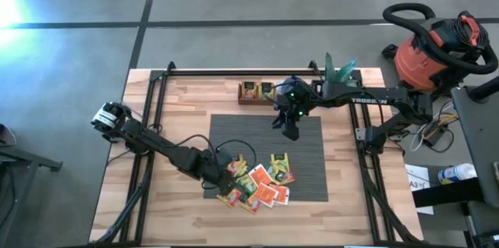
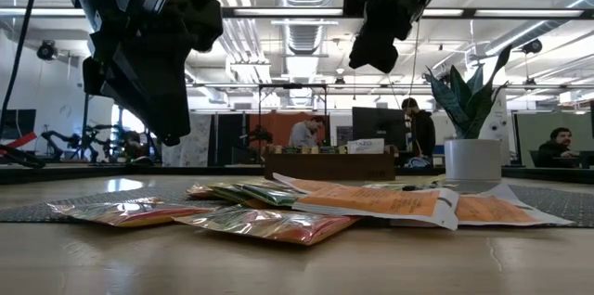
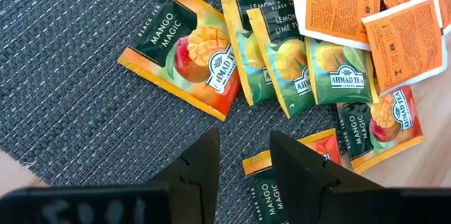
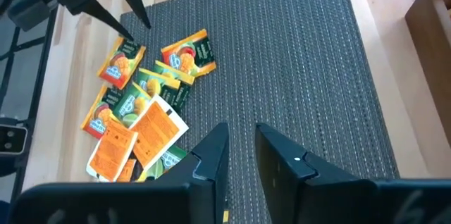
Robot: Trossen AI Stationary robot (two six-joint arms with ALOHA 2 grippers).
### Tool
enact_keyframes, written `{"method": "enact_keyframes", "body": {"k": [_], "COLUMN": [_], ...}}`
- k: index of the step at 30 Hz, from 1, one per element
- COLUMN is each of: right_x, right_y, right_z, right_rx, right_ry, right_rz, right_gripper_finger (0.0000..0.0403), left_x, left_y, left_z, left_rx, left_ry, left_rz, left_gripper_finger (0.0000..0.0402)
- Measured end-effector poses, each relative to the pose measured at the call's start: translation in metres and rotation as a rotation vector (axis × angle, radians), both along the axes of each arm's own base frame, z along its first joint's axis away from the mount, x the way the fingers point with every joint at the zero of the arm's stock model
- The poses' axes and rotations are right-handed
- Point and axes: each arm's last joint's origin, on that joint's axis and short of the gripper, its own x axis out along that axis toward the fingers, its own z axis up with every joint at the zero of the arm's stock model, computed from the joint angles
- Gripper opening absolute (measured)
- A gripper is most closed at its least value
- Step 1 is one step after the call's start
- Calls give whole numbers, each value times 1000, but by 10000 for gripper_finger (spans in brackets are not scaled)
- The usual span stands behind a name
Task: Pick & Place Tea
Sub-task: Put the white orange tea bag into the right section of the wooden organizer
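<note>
A wooden table (image 1: 179, 100) carried a grey ribbed mat (image 1: 308, 162) at its centre and a dark tray (image 1: 261, 92) by its far edge.

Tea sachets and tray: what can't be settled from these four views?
- Tea sachets: exact count; they overlap in the high view, and the left gripper covers the pile's left edge.
- Wooden tray: its contents are too small in the high view and distant in the low view.
- Right gripper: jaws empty in its wrist view; the fingertips are visible there.
</note>
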Motion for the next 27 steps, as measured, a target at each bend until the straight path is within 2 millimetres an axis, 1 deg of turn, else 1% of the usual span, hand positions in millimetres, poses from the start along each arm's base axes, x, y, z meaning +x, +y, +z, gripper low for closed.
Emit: {"method": "enact_keyframes", "body": {"k": [17,27], "right_x": [1,3], "right_y": [0,9], "right_z": [1,1], "right_rx": [8,7], "right_ry": [-10,-8], "right_rz": [-15,10], "right_gripper_finger": [63,63], "left_x": [0,0], "left_y": [0,0], "left_z": [0,0], "left_rx": [1,1], "left_ry": [1,1], "left_rz": [-1,0], "left_gripper_finger": [119,119]}}
